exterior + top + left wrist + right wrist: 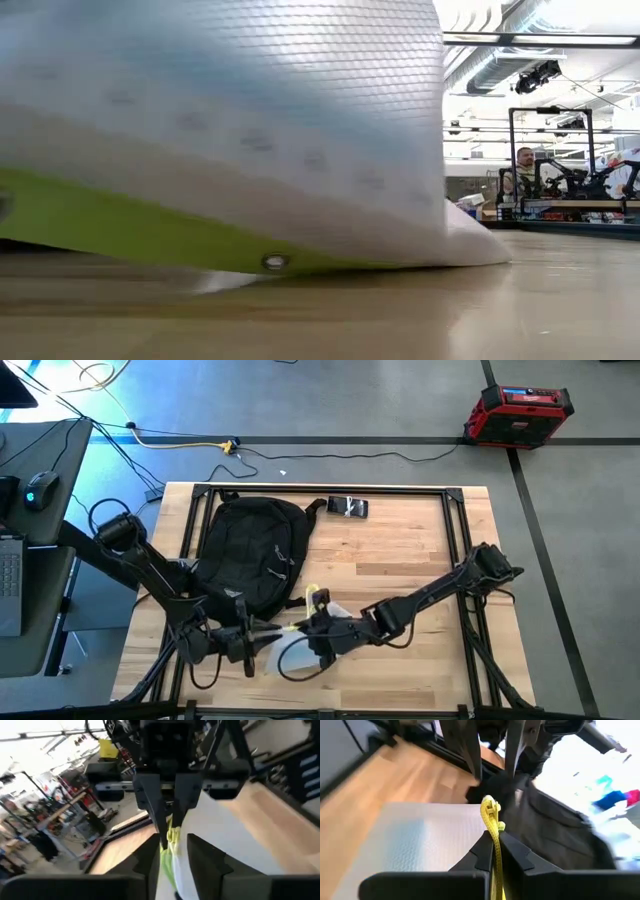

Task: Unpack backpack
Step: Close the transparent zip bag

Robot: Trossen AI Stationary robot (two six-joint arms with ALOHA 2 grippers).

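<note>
Lab floor was grey with black tape lines, and a light wooden worktop (400, 560) on a black frame sat in the middle. One large black fabric backpack (250, 550) lay flat on the worktop's left half, rounded, straps loose. Judged soft and floppy, no stiffness, fairly light as it lay; the top loop or a strap looked the best place to take hold, since the slack fabric would sag and slip in a pinch.

Just beside the backpack's near end hung one white bubble-textured pouch with a yellow-green edge (295, 645), held up over the worktop at the front. Probably light, slick and crushable; the yellow-green edge strip (492, 827) seemed the safest grab point. In the low view the pouch (230, 130) filled most of the picture, a small metal eyelet (274, 262) showing in its green edge.

Right gripper (322, 635) was pressed together on the yellow-green strip, pinching it between its fingers (482, 852). Left gripper (243, 643) was at the pouch's other side, facing the right one; its fingers (146, 857) stood slightly spread either side of the green edge, not clearly gripping it.

Count: one backpack, one pouch, two arms, one small dark flat object (348, 506) at the far edge of the worktop, well apart. One red and black case (518, 415) on the floor beyond.
</note>
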